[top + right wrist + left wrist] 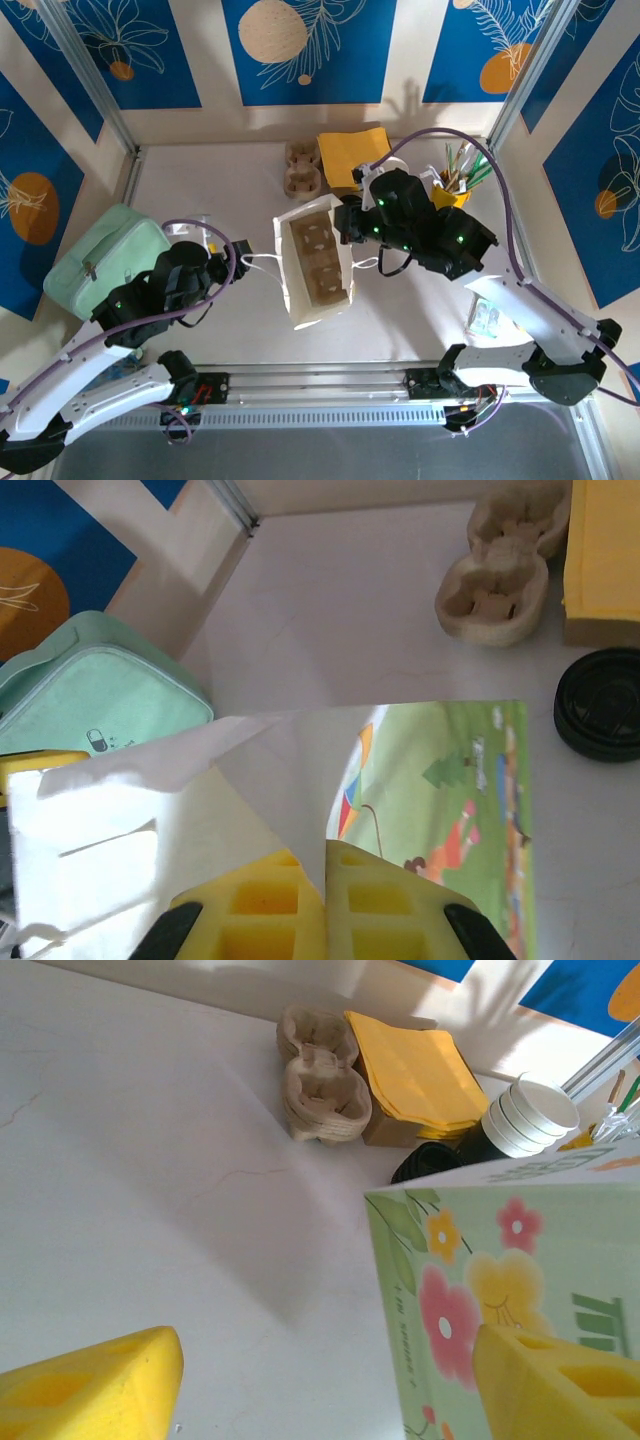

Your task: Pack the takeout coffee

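Nearest: right claw [325, 865], yellow, pinched shut on the rim of the paper bag [440, 780], lower centre. Left claw [330, 1385] spread wide, gripping nothing, alongside the bag's flowered side. Noted pulp carrier [320, 255] inside bag, wells empty. Judged: bag held open, packing not yet done. Cannot place takeout coffee; perhaps hidden under right arm. Upper right, crowding the tabletop [150, 1160]: black lid [600, 705], stacked cups [530, 1115], napkins [415, 1070].

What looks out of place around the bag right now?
The paper bag sits skewed on the table, its rim pinched by the shut right gripper. A loose black lid lies near the yellow napkins, on no cup. No spill visible.
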{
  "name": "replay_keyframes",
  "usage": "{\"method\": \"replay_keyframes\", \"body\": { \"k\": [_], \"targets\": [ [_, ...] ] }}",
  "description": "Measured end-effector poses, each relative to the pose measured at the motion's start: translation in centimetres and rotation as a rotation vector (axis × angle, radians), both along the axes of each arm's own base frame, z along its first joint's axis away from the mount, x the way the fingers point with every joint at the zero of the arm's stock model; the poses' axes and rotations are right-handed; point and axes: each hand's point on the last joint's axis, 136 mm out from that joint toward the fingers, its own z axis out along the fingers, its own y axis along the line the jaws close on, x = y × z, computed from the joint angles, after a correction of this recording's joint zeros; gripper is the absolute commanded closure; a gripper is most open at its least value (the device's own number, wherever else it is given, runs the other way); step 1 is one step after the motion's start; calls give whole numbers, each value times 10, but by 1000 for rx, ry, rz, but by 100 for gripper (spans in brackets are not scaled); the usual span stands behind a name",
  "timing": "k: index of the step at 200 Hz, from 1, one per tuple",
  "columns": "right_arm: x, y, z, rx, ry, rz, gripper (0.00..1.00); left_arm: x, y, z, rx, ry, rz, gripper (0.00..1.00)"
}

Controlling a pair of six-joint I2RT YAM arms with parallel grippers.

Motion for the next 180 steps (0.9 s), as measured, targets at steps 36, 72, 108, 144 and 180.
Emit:
{"method": "replay_keyframes", "body": {
  "k": [36, 72, 108, 144, 180],
  "targets": [
    [9, 0, -22, 7, 135, -28, 100, 0, 0, 0, 0, 1, 0, 24],
    [24, -5, -38, 49, 251, -56, 100, 0, 0, 0, -12, 5, 6, 23],
    [37, -12, -46, 96, 327, -67, 100, -1, 1, 1, -18, 5, 8, 23],
    [58, -16, -59, 140, 397, -84, 100, -4, 4, 1, -18, 6, 5, 24],
    [77, -13, -81, 153, 470, -79, 100, -4, 4, 0, -20, 11, 7, 23]
  ]
}}
